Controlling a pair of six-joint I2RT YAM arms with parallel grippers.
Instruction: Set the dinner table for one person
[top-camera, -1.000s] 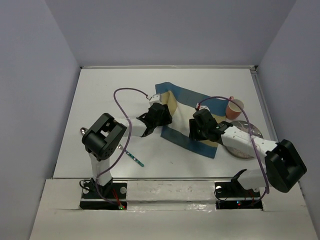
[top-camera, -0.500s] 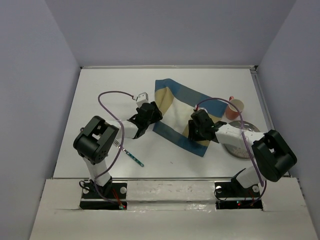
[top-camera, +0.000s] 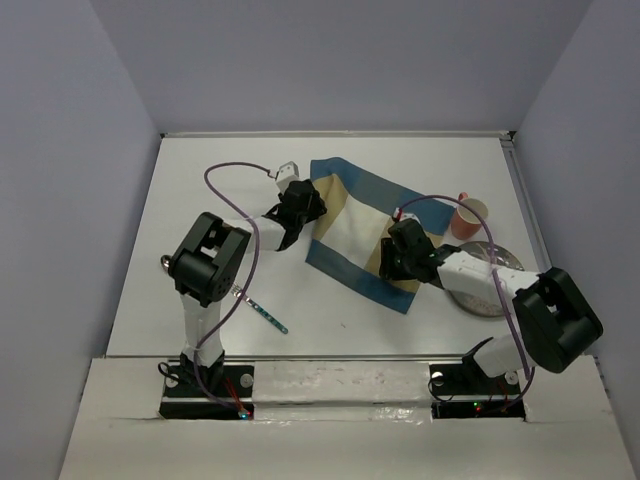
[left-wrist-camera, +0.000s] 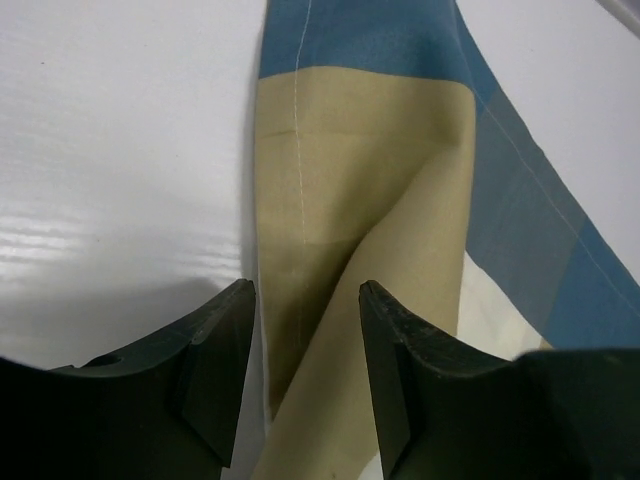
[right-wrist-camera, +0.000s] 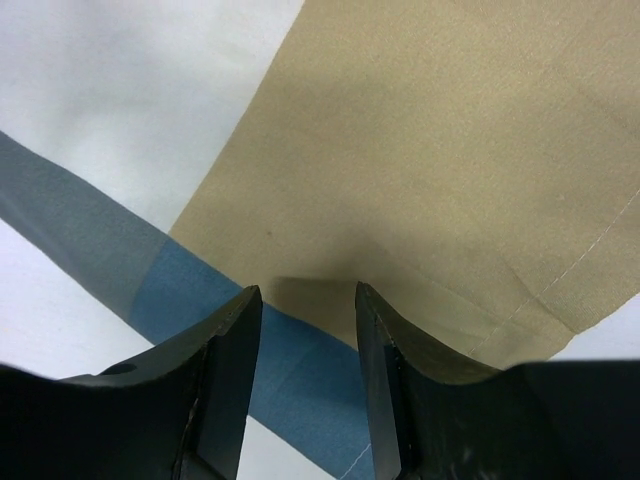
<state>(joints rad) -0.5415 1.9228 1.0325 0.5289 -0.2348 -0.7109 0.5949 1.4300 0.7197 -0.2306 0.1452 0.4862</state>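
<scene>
A blue, tan and white checked placemat (top-camera: 355, 225) lies at an angle on the white dinner table (top-camera: 220, 180). My left gripper (top-camera: 312, 205) is at the mat's left edge. In the left wrist view it (left-wrist-camera: 305, 290) stands open, with a raised tan fold of the placemat (left-wrist-camera: 350, 180) running between the jaws. My right gripper (top-camera: 392, 270) is low over the mat's near right part. It (right-wrist-camera: 308, 292) stands open there, over the seam between the tan and blue bands of the placemat (right-wrist-camera: 450, 150).
A pink cup (top-camera: 468, 215) stands right of the mat. Just in front of it, a plate (top-camera: 490, 285) lies partly under my right arm. A green-handled utensil (top-camera: 265, 312) lies near the left arm's base. A metal rail (top-camera: 520, 200) runs along the table's right edge.
The placemat has slid left and now lies flatter. My left gripper swung left, then back up to the mat's left edge. Both pairs of jaws have narrowed a little.
</scene>
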